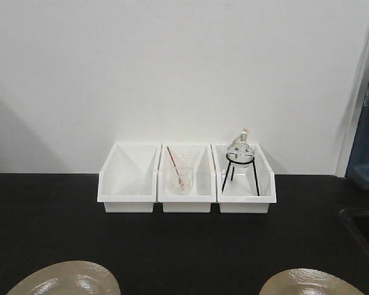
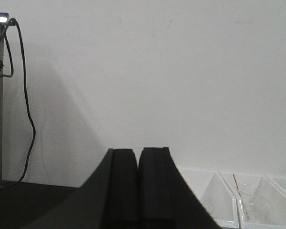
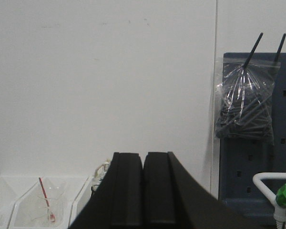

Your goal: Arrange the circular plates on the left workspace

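Since the left gripper (image 2: 137,153) and right gripper (image 3: 143,156) are both pressed together on nothing, I'd guess we're at the very start: next up is opening one and dropping to a plate rim, which looks fiddly lying flat. The left plate (image 1: 64,279) and right plate (image 1: 310,283) sit well apart on the black countertop (image 1: 172,246), at its near edge. Behind them, the left bin (image 1: 128,198) holds something clear I can't make out, the middle bin (image 1: 186,200) a beaker (image 1: 182,179) with a red-tipped stick (image 1: 174,161), and the right bin (image 1: 246,200) a round flask (image 1: 240,150) on a black stand (image 1: 230,174).
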